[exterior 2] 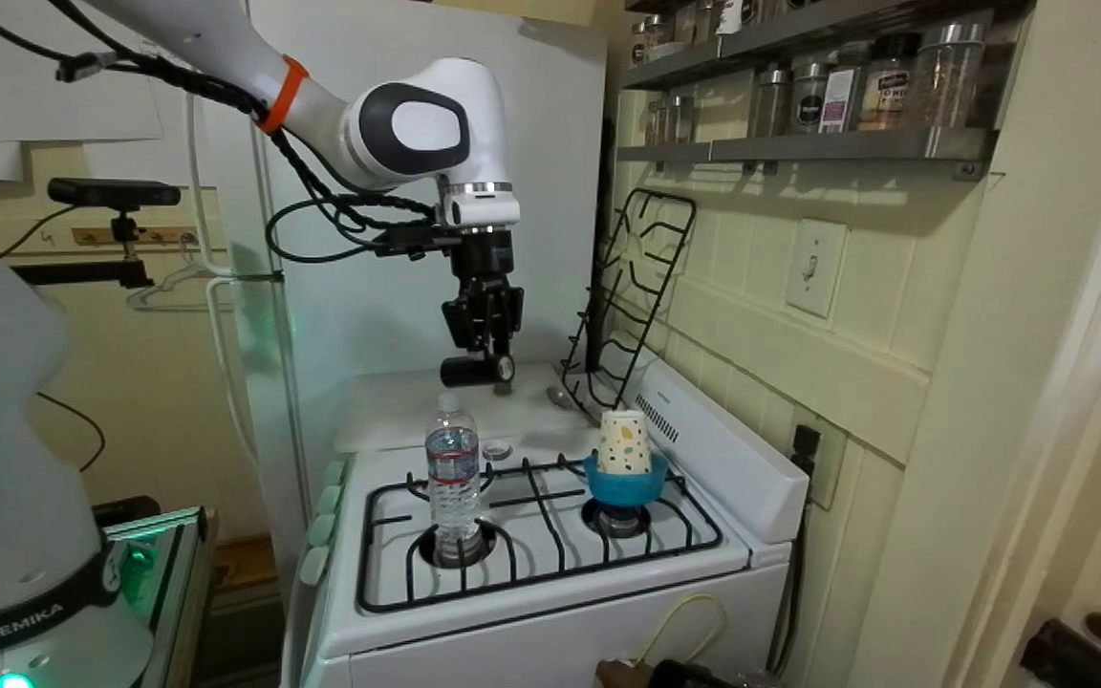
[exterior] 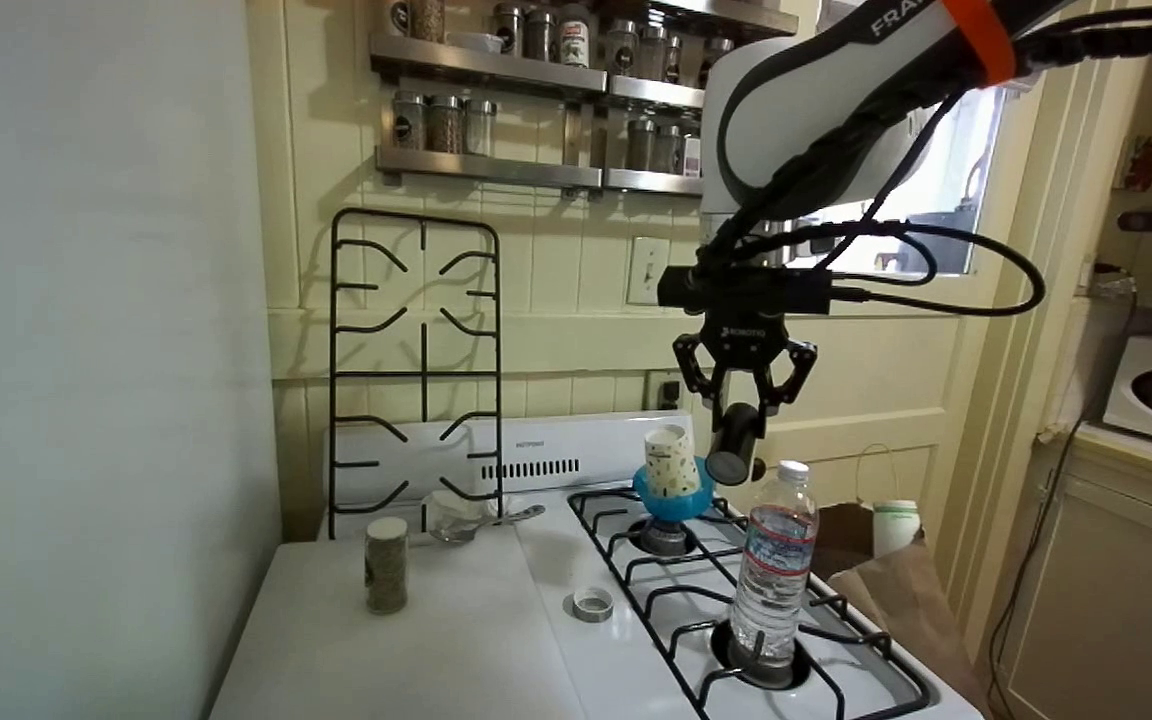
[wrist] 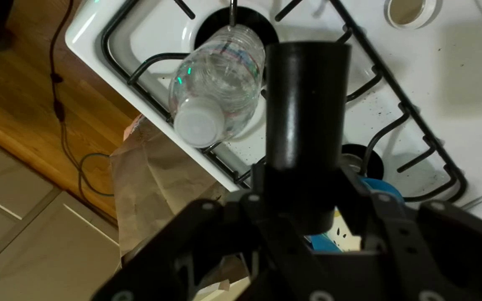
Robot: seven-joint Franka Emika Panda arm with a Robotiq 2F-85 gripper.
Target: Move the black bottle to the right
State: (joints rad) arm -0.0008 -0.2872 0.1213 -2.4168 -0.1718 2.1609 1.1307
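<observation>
The black bottle (exterior: 731,460) is a dark cylinder lying sideways in my gripper (exterior: 739,418), held in the air above the stove. In an exterior view the bottle (exterior 2: 469,371) hangs above and behind the clear water bottle, apart from it, with its long side roughly level. In the wrist view the bottle (wrist: 307,104) sticks out past the fingers, and its middle is hidden between them. My gripper (wrist: 301,184) is shut on it, with one finger on each side. The gripper also shows pointing down in an exterior view (exterior 2: 485,355).
A clear water bottle (exterior: 776,575) with a white cap stands upright on the front burner. A patterned cup (exterior: 671,462) sits on a blue bowl (exterior: 674,503) on the rear burner. A stubby grey jar (exterior: 386,565), a small ring (exterior: 592,604) and an upright grate (exterior: 424,374) are to the left.
</observation>
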